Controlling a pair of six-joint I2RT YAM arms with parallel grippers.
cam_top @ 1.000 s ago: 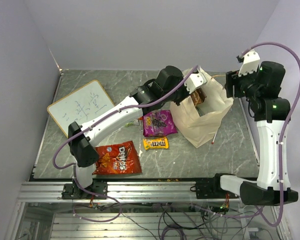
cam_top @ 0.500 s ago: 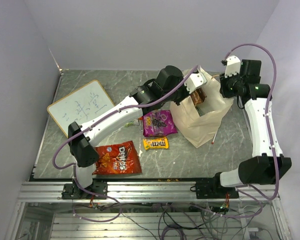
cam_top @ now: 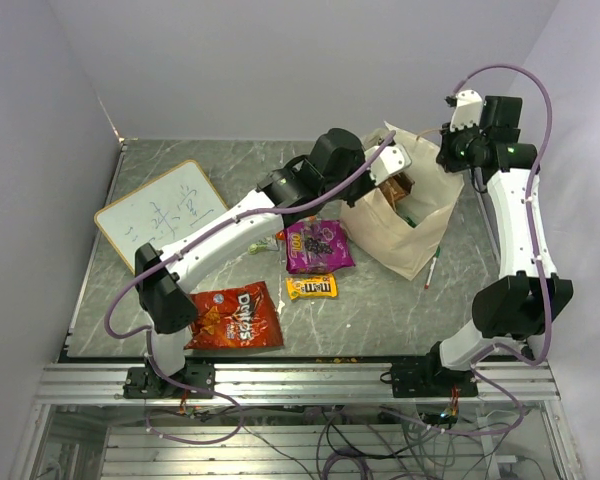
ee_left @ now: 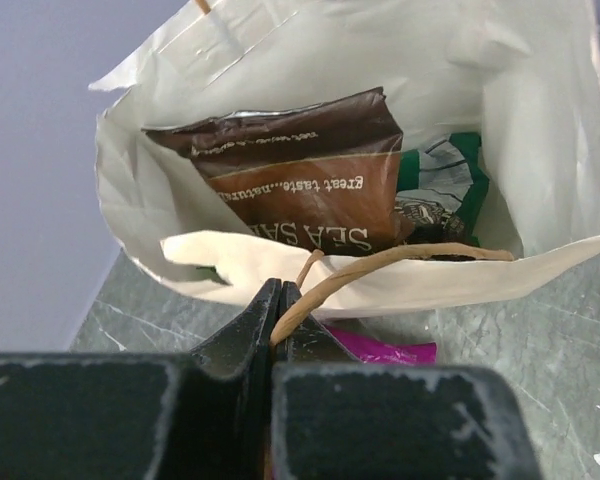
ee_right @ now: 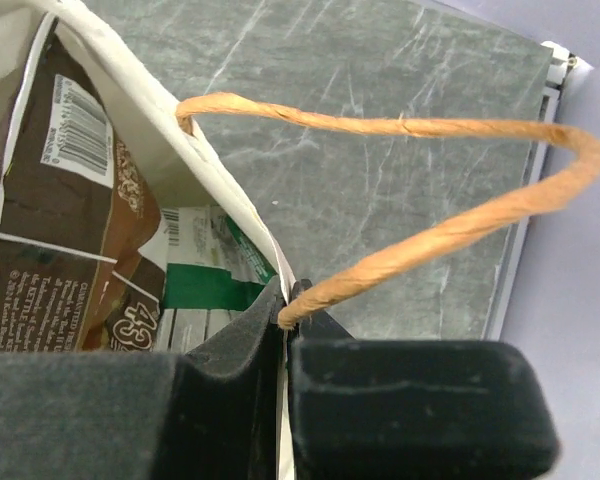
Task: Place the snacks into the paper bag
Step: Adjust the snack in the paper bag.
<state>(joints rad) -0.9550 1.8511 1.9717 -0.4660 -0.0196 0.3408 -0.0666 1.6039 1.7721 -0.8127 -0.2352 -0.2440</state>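
Observation:
The paper bag [cam_top: 412, 232] stands open at the back right of the table, held from both sides. My left gripper [ee_left: 280, 302] is shut on the bag's near twisted handle [ee_left: 400, 258]. My right gripper [ee_right: 289, 303] is shut on the bag's far rim, at the foot of its other handle [ee_right: 450, 130]. Inside the bag lie a brown pouch [ee_left: 310, 175] and a green-white pouch [ee_left: 442, 185]. On the table left of the bag lie a purple pouch [cam_top: 317, 246], a yellow M&M's packet [cam_top: 311, 288] and a red Doritos bag [cam_top: 236, 316].
A whiteboard [cam_top: 162, 212] lies at the back left. A marker [cam_top: 432, 268] lies on the table beside the bag's right side. More small packets peek from under the left arm [cam_top: 278, 240]. Walls close in behind and on both sides.
My right arm has swung in from the right to the bag's far rim and its jaws have shut there. The bag's mouth now stands pulled wider. The left arm holds its place.

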